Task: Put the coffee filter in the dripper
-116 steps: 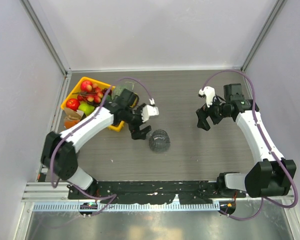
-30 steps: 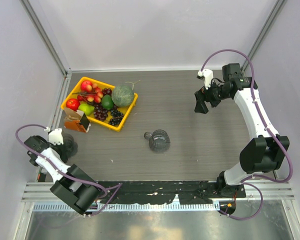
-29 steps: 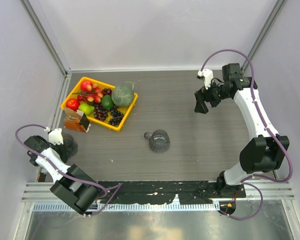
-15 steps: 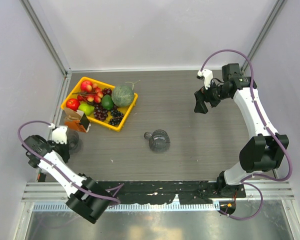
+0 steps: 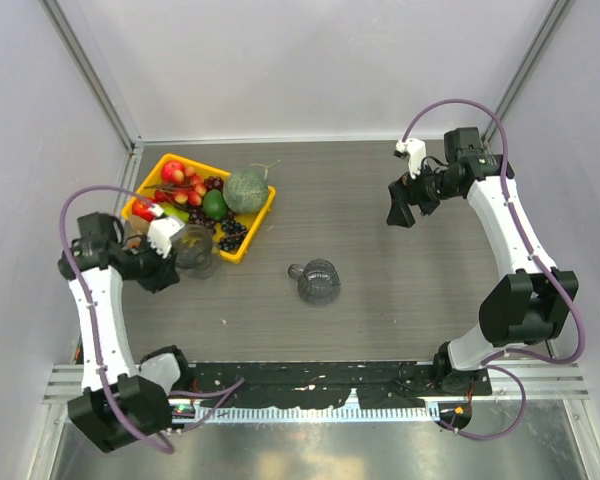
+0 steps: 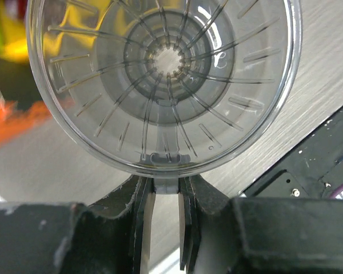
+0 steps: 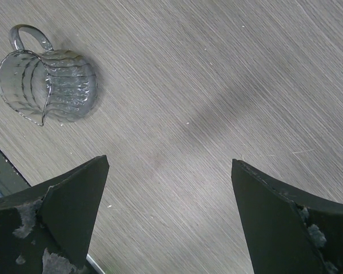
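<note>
My left gripper [image 5: 177, 258] [image 6: 166, 185] is shut on the small handle tab of the dripper [image 5: 194, 250] [image 6: 166, 80], a clear ribbed glass cone with a hole at its centre. It holds the dripper above the table, just off the near corner of the yellow fruit tray [image 5: 248, 240]. The dripper's open rim fills the left wrist view and nothing lies inside it. The coffee filter is out of view. My right gripper [image 5: 398, 212] [image 7: 170, 161] hangs open over bare table at the right, with nothing between its fingers.
A clear ribbed glass jug [image 5: 318, 280] [image 7: 51, 85] with a loop handle lies mid-table. The tray holds a melon [image 5: 245, 190], apples and grapes. An orange-brown carton [image 5: 135, 240] sits by the tray, partly behind my left arm. Walls close in on both sides.
My left arm has swung from the table's left edge up and right toward the fruit tray, carrying the dripper. The right arm has stayed still.
</note>
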{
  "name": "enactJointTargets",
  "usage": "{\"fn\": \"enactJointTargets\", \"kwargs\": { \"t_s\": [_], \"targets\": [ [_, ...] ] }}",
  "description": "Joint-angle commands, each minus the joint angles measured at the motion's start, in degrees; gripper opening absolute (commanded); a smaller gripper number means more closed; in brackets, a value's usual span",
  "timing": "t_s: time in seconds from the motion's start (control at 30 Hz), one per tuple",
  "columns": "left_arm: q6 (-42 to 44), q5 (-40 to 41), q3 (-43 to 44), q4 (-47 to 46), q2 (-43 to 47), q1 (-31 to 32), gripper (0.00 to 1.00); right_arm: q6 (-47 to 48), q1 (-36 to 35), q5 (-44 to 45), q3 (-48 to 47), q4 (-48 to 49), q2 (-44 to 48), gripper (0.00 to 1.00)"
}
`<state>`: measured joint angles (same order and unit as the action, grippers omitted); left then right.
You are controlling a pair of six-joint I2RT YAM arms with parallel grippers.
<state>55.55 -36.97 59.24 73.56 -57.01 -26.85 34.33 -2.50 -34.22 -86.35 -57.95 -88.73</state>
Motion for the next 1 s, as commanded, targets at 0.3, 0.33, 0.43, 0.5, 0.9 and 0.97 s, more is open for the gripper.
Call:
{"fn": "enactJointTargets", "kwargs": {
  "t_s": [0.3, 0.33, 0.43, 0.5, 0.9, 0.97],
  "targets": [
    [-14.50, -9.52, 16.86, -12.21, -18.03, 31.77, 0.00, 3.21, -4.77, -3.76, 12.92, 2.83, 11.28, 0.96],
    [-14.50, -9.87, 17.83, -12.04, -19.09, 31.77, 0.00, 2.85, -6.79, -2.79, 14.78, 5.28, 12.25, 0.95],
    [-12.93, -9.00, 18.63, -11.43, -20.24, 32.12, 0.00, -0.38, -15.75, 2.82, 22.42, 13.88, 15.15, 0.95],
    [-12.31, -8.47, 18.80, -10.37, -20.42, 32.12, 0.00, -2.84, -19.62, 5.37, 26.55, 19.86, 16.30, 0.95],
    [-16.88, -5.57, 12.92, -12.39, -14.97, 32.04, 0.00, -11.38, -32.30, 8.37, 37.22, 36.85, 14.55, 0.96],
    [-17.14, -5.48, 11.78, -12.65, -14.18, 32.04, 0.00, -12.70, -32.21, 10.30, 36.69, 38.17, 12.97, 0.95]
  ]
}}
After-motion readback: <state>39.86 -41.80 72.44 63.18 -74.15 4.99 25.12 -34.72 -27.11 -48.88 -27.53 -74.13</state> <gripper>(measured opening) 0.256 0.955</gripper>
